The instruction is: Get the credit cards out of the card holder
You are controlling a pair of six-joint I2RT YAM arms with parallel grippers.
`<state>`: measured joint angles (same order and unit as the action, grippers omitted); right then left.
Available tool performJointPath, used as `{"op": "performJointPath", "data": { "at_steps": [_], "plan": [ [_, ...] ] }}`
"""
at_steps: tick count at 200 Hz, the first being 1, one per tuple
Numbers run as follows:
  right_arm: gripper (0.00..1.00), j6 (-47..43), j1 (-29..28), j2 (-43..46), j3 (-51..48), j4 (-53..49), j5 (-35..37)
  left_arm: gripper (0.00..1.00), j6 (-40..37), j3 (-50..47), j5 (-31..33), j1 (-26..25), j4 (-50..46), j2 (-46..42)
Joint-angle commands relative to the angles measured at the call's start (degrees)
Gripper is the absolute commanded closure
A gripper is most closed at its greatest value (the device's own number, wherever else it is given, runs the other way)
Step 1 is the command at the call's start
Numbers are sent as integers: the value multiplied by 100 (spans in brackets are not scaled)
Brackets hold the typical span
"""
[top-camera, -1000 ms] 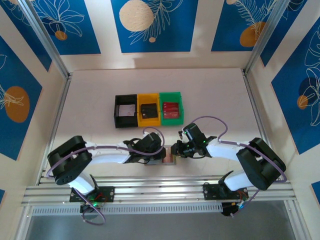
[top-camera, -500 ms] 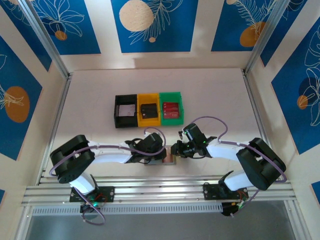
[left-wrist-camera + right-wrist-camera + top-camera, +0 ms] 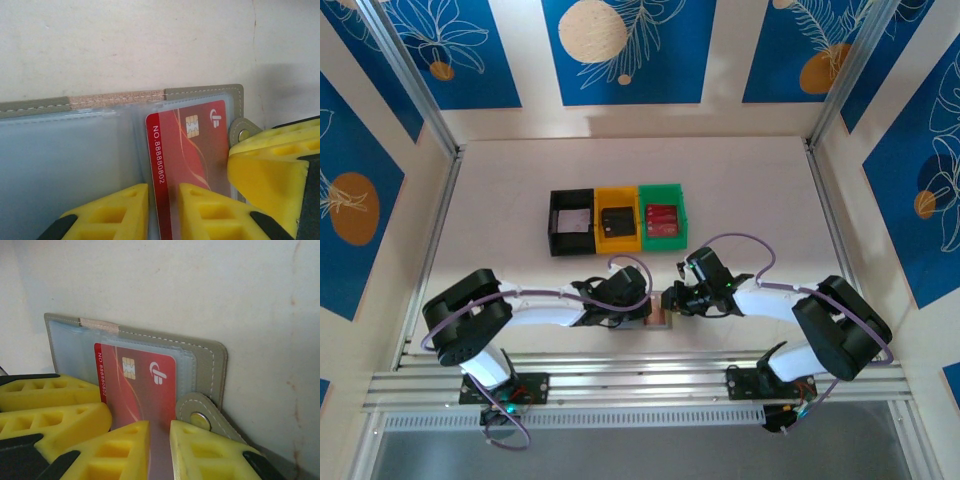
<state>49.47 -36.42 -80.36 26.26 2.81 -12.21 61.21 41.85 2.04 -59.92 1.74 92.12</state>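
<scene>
From the overhead camera I have both arms folded in toward the near edge of the worktop (image 3: 740, 190); the left end effector (image 3: 638, 316) and the right end effector (image 3: 669, 300) meet over the card holder (image 3: 658, 319), which lies open just ahead of the bases, well apart from the row of bins (image 3: 617, 191) further back.

Left wrist: the holder lies flat, grey stitched border around clear sleeves; a red card (image 3: 185, 155) sits in the right-hand sleeve; my left fingers stand a narrow gap apart astride its long edge, and I cannot tell whether they pinch anything; along that edge I read "NO 888880802", beside a gold chip and a white logo.

Right wrist: the right fingers are nearly together over the card's lower end, beside the snap tab (image 3: 200, 416); grip or no grip, I cannot tell.

I judge the card stiff, thin and slick; the sleeve soft and clingy; the holder light enough to slide unless pinned; I would take the card by whatever edge clears the sleeve.
</scene>
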Motion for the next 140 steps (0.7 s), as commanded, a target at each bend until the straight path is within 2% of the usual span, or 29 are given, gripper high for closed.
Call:
{"op": "performJointPath", "data": {
  "at_steps": [1,108,140],
  "plan": [
    [80,86,-95,-156,-242,-324,34,79,32,43,171,-81,285,-13],
    [80,118,-147,-209,-256,-271,34,85,161,-174,226,-86,747,-237],
    [80,125,-154,-214,-264,-263,43,90,179,-203,218,-80,837,-275]
  ]
}}
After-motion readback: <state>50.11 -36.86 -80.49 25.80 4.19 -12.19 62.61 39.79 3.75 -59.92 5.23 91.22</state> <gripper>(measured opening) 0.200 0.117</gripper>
